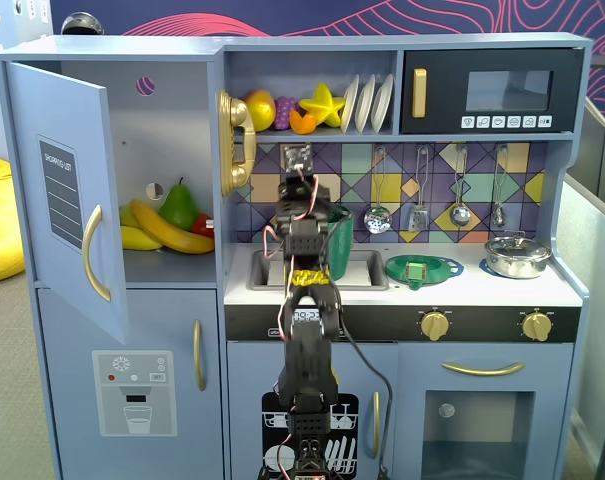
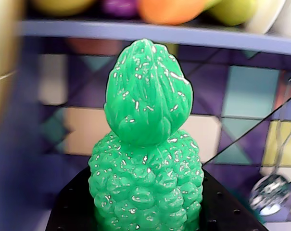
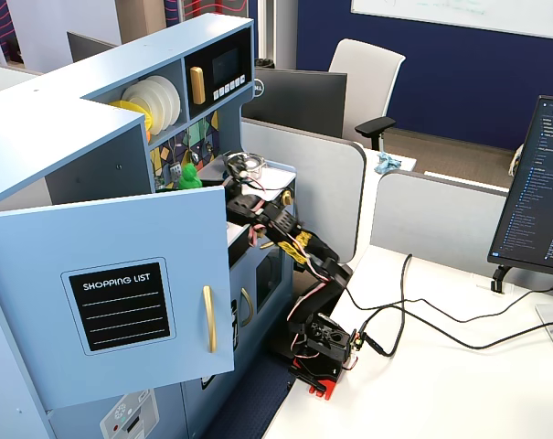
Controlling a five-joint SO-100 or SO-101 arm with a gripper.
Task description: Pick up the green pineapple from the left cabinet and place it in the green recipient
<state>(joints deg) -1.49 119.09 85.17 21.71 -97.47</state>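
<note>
Your claw (image 2: 147, 219) is clenched on the green pineapple (image 2: 146, 144), which stands upright in it, crown up, filling the wrist view; keep that squeeze steady, since the bumpy body could twist; in a fixed view the green recipient (image 1: 339, 238) sits just beyond and to the right of the claw, over the sink (image 1: 366, 271); centre above its rim before you release; the left cabinet (image 1: 164, 170) stands open, far left.
</note>
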